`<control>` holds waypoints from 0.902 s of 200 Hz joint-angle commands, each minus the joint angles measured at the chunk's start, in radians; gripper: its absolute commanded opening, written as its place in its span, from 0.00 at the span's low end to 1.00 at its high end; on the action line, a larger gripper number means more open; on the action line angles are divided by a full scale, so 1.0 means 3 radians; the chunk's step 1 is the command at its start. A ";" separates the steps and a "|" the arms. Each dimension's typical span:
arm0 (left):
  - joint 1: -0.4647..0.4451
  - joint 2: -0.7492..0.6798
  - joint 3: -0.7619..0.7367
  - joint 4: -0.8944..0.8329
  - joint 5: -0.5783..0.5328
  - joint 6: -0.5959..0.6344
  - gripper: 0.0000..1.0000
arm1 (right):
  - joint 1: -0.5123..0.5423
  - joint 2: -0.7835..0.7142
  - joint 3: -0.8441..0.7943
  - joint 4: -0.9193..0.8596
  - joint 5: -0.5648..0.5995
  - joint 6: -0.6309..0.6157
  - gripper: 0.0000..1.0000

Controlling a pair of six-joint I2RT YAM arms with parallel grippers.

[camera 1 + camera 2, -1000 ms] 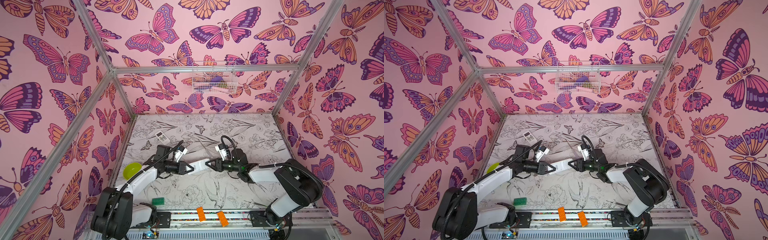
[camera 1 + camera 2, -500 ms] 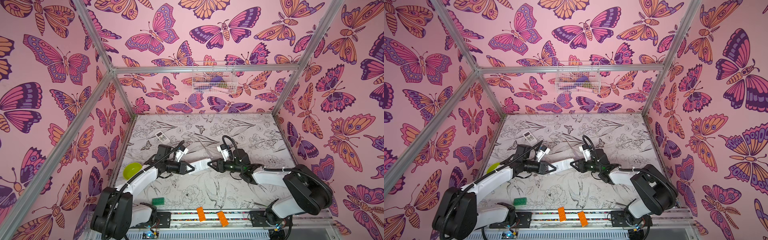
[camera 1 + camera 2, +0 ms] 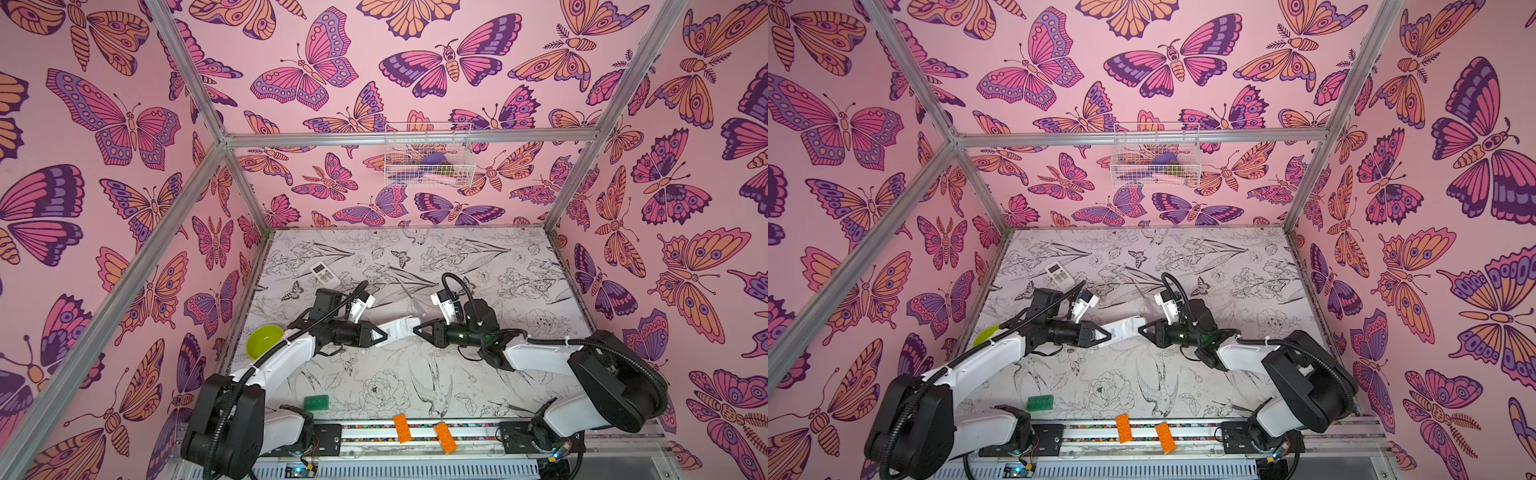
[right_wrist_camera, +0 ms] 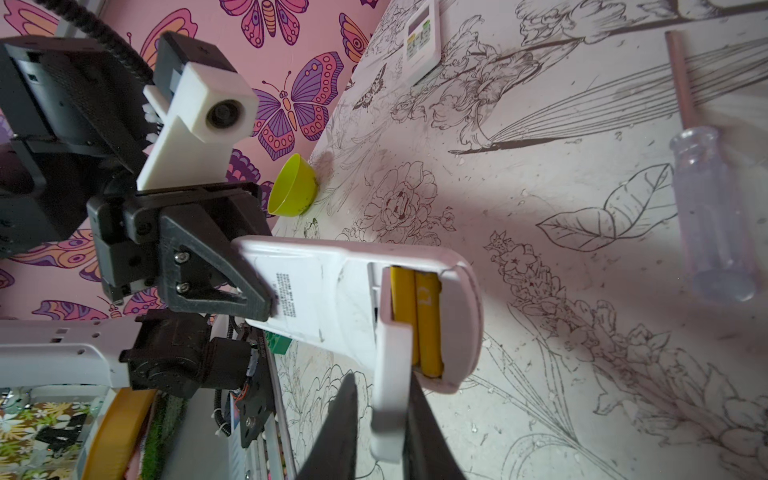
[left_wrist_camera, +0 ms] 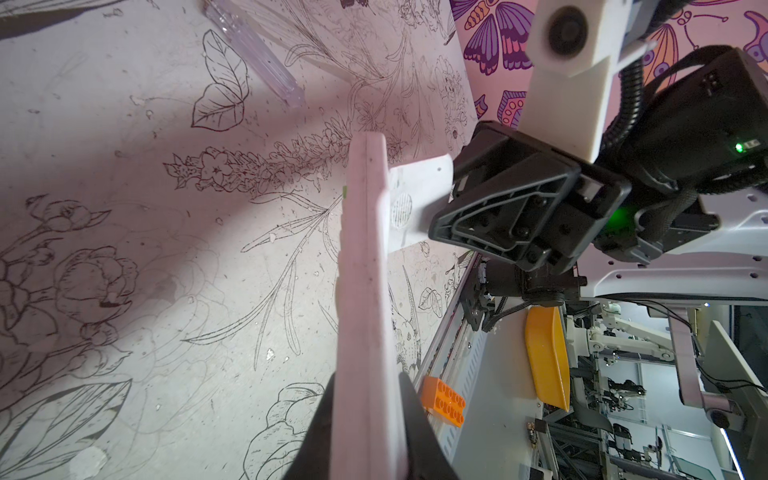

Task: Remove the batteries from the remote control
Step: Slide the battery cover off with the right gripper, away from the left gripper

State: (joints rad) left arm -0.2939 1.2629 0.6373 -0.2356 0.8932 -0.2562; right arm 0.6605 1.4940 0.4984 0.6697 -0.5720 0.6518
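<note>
At the right gripper (image 4: 381,376): clamped tight on a small flat white rectangular plastic cover (image 4: 390,353), one dark finger against each face. Sitting partly off the end of a long slim white plastic remote control (image 4: 328,291), overlapping only one side of the open bay. Inside that bay, side by side and touching: two thin yellow cylindrical batteries (image 4: 415,320), seated in the remote control, partly hidden by the cover.

At the left gripper (image 5: 368,378): closed on the opposite end of the remote control, pinching its two broad faces and holding it raised above the table (image 3: 374,374), a white surface printed with black line drawings of flowers and birds. In both top views, tip facing tip near the middle of the table, with the remote control bridging the two grippers.

Beyond the bay end, flat on the table and apart from the remote control: a long thin screwdriver (image 4: 698,187) with a clear plastic handle. By the left wall: a small lime-green plastic bowl (image 3: 264,341). Farther back on the left: a second remote (image 3: 324,274), shorter, white, buttons up. Near the front edge: a green toy brick (image 3: 316,402) on the table; on the rail along the front, two orange toy bricks (image 3: 402,428). High on the back wall: a white wire basket (image 3: 428,156) holding something purple.
</note>
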 commanded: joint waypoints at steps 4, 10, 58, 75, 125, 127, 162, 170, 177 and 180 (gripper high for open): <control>0.0008 -0.0008 0.0047 0.0003 0.0074 0.0019 0.00 | 0.0019 0.0056 0.0122 0.0102 -0.0150 -0.0010 0.11; 0.0005 -0.0011 0.0040 0.0004 0.0037 0.0034 0.00 | 0.0019 0.0052 0.0132 0.0064 -0.0149 -0.0035 0.11; 0.0022 -0.0041 0.0048 -0.0067 -0.0078 0.0079 0.00 | 0.0002 -0.0234 0.0171 -0.0299 -0.0093 -0.0168 0.11; 0.0031 -0.0042 0.0057 -0.0101 -0.0134 0.0101 0.00 | -0.0057 -0.0440 0.0215 -0.0668 -0.0024 -0.0313 0.11; 0.0040 -0.0068 0.0065 -0.0158 -0.0109 0.0130 0.00 | -0.0320 -0.1050 0.0431 -0.2024 0.0512 -0.0747 0.10; 0.0043 -0.0070 0.0068 -0.0166 -0.0109 0.0128 0.00 | -0.0333 -0.1064 0.0440 -0.2086 0.0553 -0.0764 0.10; 0.0051 -0.0089 0.0054 -0.0161 -0.0031 0.0119 0.00 | -0.0516 -0.1148 0.0727 -0.2902 0.1098 -0.1191 0.10; 0.0051 -0.0093 0.0048 -0.0161 -0.0042 0.0121 0.00 | -0.0572 -0.1115 0.0788 -0.3040 0.1201 -0.1284 0.09; 0.0047 -0.0105 0.0057 -0.0166 -0.0033 0.0111 0.00 | -0.0656 -0.1072 0.0851 -0.3148 0.1288 -0.1279 0.09; 0.0047 -0.0108 0.0057 -0.0169 -0.0026 0.0098 0.00 | -0.0692 -0.1044 0.0871 -0.3182 0.1305 -0.1282 0.09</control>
State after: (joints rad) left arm -0.2863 1.2556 0.6392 -0.2718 0.8490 -0.2432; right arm 0.5045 1.1591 0.6945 -0.0666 -0.3210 0.3698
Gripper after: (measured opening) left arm 0.189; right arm 0.127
